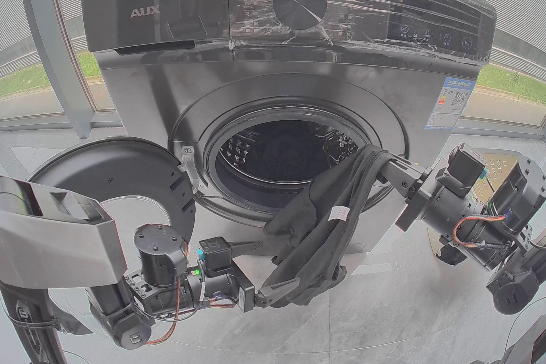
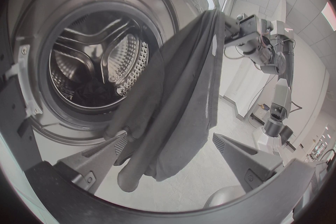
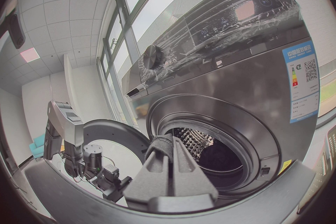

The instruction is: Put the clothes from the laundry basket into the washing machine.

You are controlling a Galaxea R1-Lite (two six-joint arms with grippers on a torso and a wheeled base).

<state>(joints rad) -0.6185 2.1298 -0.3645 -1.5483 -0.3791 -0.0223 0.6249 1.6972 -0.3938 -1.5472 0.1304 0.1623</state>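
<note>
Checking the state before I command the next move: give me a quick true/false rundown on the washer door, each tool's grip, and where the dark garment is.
1. The door of the washing machine is open. True.
2. The right tool is shut on the dark garment. True.
3. The left tool is clamped shut on the garment. False: its fingers are spread apart, with the garment's lower end hanging between them.
4. The garment is fully inside the drum. False: it hangs outside, in front of the lower right part of the opening's rim.
5. The door has swung to the robot's right. False: it stands on the robot's left.
</note>
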